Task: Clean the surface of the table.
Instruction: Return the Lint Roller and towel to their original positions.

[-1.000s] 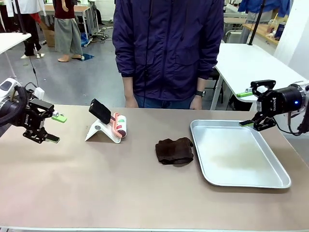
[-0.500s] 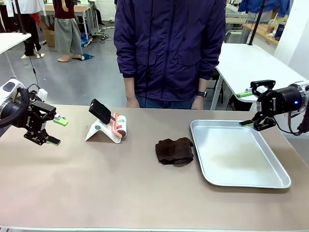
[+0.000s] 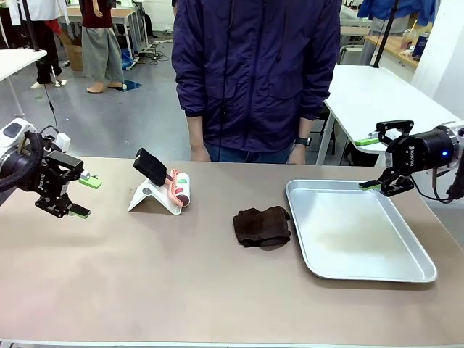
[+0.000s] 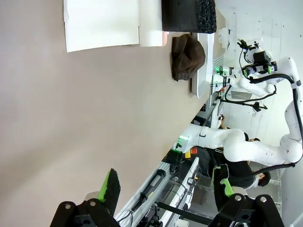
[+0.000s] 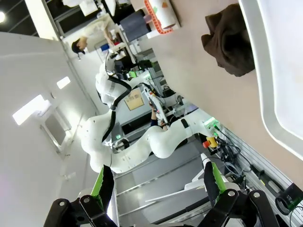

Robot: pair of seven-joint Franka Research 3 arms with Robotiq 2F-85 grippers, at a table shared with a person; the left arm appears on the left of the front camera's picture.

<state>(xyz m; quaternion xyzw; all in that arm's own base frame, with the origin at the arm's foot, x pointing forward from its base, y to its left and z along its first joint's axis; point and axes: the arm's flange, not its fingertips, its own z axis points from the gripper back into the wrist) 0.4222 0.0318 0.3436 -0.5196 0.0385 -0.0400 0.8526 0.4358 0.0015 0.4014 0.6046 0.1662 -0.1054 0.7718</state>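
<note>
The taupe-brown table [image 3: 167,283] spans the front view. A crumpled dark brown cloth [image 3: 262,226] lies near its middle, also seen in the left wrist view [image 4: 188,56] and the right wrist view [image 5: 230,39]. My left gripper [image 3: 81,196] hovers open over the table's left end, nothing between its green-padded fingers. My right gripper [image 3: 375,163] stands open at the far right, above the tray's back corner, holding nothing. In the wrist views both pairs of fingers [image 4: 110,189] [image 5: 104,185] are spread wide apart.
A silver metal tray [image 3: 391,270] lies on the right part of the table. A white stand [image 3: 150,198] with a black-handled lint roller [image 3: 176,187] sits at the back left. A person in a dark blue jacket [image 3: 254,72] stands at the far edge, hands down.
My left gripper has stayed where it was. The right arm, cloth, tray and stand have stayed put.
</note>
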